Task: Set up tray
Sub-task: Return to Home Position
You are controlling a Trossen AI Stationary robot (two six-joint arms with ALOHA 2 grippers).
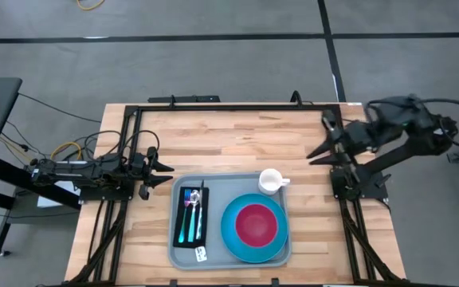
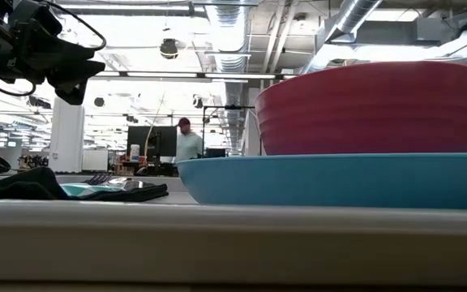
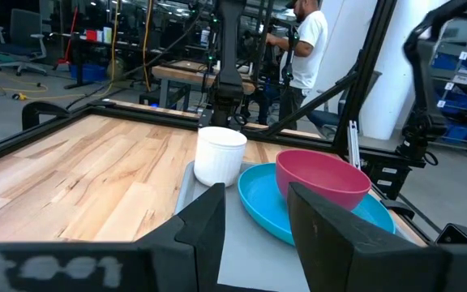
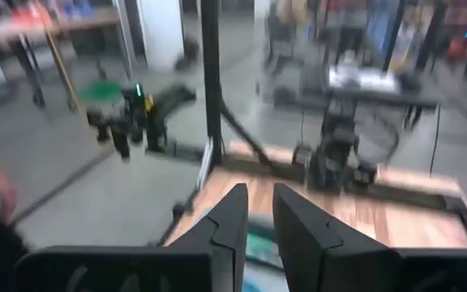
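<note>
Setup state: the tray (image 1: 228, 193) lies flat at the middle of the bench's near edge, the edge at the bottom of the high view. On it we see a black napkin (image 1: 178, 219) with cutlery (image 1: 193, 209) along the tray's left rim. A blue plate (image 1: 231, 236) carrying a red bowl (image 1: 256, 224) sits at its right, and a white cup (image 1: 271, 181) stands in its far right corner. We judge the tray complete; only the retreat to rest remains.

Left gripper (image 1: 168, 173): raised at the bench's left edge, just beside the tray's far left corner, fingers apart and holding nothing. Right gripper (image 1: 315, 153): raised by the bench's right edge, apart from the cup, with a narrow gap between its fingers and nothing held.

Notes for the step:
- Keep the left arm raised while swinging it. Its fingertips are well above the tray rim, and a level sideways sweep would clear the tray and the napkin.
- Draw each arm back along its own side of the bench, not across the tray.
- Keep the right arm high enough to clear the cup, the tallest and lightest item and probably the easiest to tip.
- Go slowly, leaving the fingers as they are.
</note>
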